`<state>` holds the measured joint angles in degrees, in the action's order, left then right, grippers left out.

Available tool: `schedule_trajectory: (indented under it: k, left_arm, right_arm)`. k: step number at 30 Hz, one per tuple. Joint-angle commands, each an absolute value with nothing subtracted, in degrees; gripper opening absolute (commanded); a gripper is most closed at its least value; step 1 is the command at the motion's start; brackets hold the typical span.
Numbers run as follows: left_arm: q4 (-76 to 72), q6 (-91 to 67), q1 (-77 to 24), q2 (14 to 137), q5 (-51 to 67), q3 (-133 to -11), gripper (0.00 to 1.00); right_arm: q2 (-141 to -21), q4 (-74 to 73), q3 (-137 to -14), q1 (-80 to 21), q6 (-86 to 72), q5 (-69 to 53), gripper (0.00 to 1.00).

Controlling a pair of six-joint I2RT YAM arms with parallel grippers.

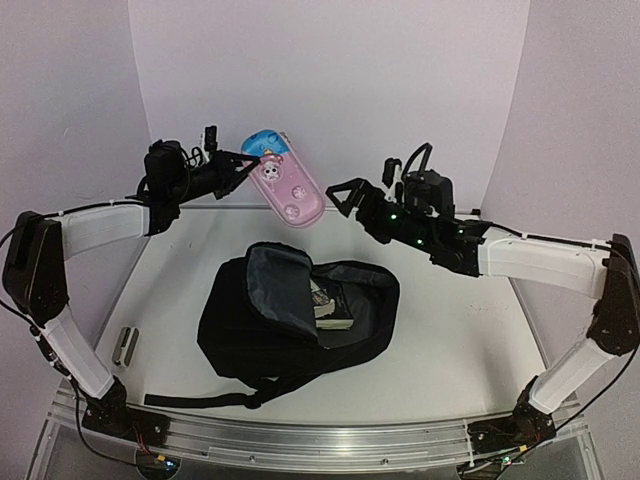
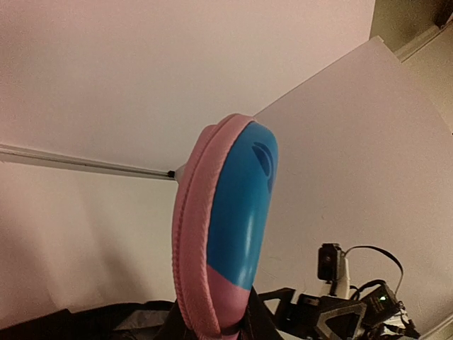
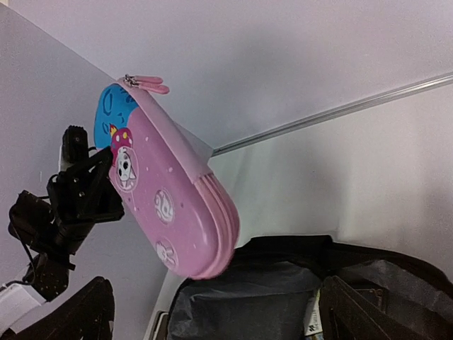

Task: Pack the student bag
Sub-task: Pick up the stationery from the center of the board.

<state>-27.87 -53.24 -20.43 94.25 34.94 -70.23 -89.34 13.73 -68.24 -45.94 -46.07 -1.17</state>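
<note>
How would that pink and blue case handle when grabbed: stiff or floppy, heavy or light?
Probably stiff: the pencil case sticks out straight though the left gripper pinches only its blue end. Likely light, since that small end grip carries it. Its glossy, rounded shell may be slippery, so it could pivot or slide.

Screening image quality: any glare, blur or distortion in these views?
Top external: white table bows at its edges, violet cast. Left wrist: sheen streak on the blue-and-pink hard-shell pencil case. Right wrist: own fingers dark, soft-edged.
</note>
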Motion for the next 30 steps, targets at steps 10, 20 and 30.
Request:
schedule_trajectory:
  k: [10, 20, 30]
  left_arm:
    - [-39.9, -64.9, -22.3, 83.8, 33.3, -63.8, 0.09]
    - [-42.3, -67.4, -22.9, 84.2, 34.6, -61.4, 0.09]
    - [-27.8, -61.4, -23.0, 84.4, 38.6, -59.6, 0.51]
  right_arm:
    - [-97.0, 29.2, -70.3, -47.0, -49.5, -13.1, 0.84]
    - [-98.7, 33.1, -73.0, -47.1, -47.9, -16.9, 0.33]
    - [-93.5, 31.3, -70.4, -46.9, -44.5, -8.7, 0.00]
